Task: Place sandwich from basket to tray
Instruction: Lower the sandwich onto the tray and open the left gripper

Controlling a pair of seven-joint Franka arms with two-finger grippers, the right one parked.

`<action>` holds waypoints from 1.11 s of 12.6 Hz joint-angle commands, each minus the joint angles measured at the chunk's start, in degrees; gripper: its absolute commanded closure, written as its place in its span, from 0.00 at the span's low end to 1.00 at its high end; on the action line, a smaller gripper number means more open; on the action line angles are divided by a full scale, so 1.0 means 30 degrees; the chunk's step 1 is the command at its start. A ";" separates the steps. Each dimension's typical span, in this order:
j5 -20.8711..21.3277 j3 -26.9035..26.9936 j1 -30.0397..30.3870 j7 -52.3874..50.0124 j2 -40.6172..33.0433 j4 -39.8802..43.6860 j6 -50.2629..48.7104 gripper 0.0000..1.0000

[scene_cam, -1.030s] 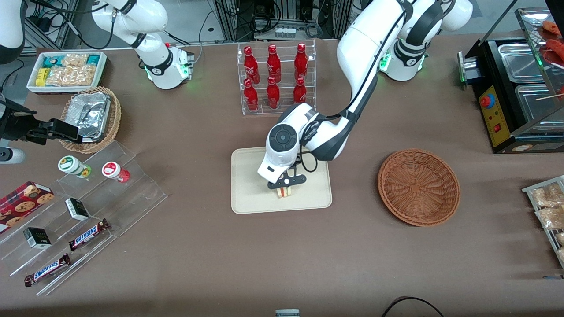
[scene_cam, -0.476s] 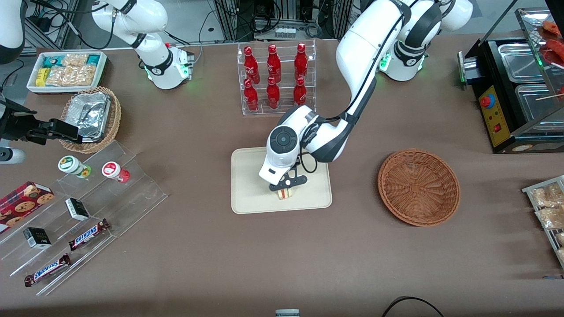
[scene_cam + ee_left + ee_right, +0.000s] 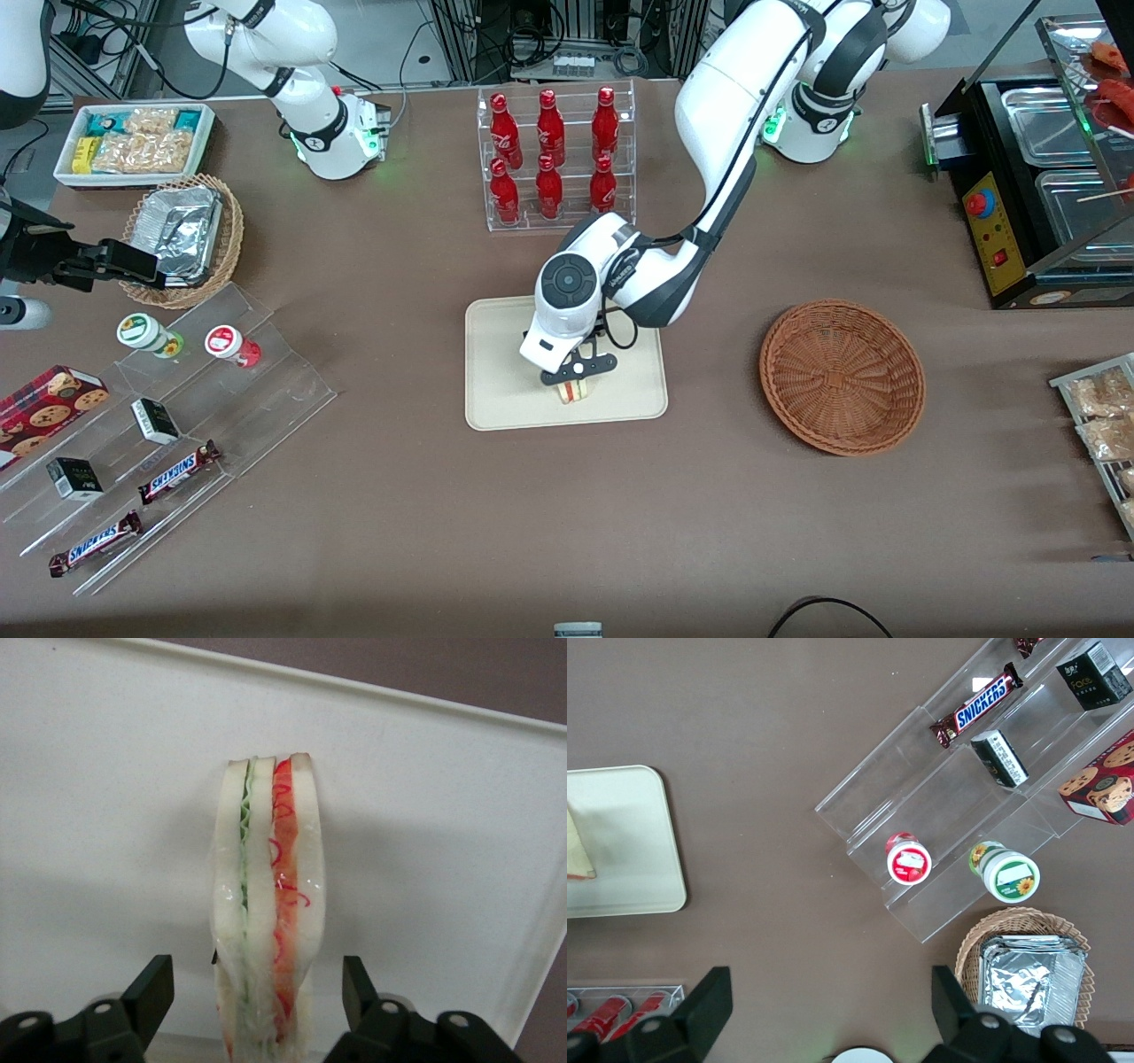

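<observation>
Release step imo: the small triangular white-bread sandwich [image 3: 573, 390] w/ red and green filling stands on its edge on the flat cream-beige rectangular plastic tray [image 3: 500, 372], mid-frame in the front view. The left arm's gripper [image 3: 257, 1005] hangs right over it, jaws spread w/ gaps either side, gripping nothing. Next move prob a straight lift clear w/o knocking it over. Count: 1 sandwich, 1 tray, 1 round reddish-brown wicker basket [image 3: 842, 377] at mid-right, now w/ nothing in it, on the brown worktop [image 3: 399, 514].

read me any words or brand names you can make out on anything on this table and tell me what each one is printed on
"SNICKERS": on the candy bar lying on the clear stepped display rack.
"SNICKERS": on a second candy bar on that rack.
Print on the small dark boxes and red bottles: unreadable.
The gripper is open around the sandwich on the tray; none bears text.
</observation>
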 commanded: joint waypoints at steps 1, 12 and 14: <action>0.0304 0.0161 -0.0269 -0.0186 -0.0697 0.0358 -0.0974 0.00; 0.0915 0.0424 0.1136 0.5235 -0.2806 0.2559 -0.5668 0.00; 0.1532 0.0571 0.2129 0.6427 -0.3915 0.1188 -0.6135 0.00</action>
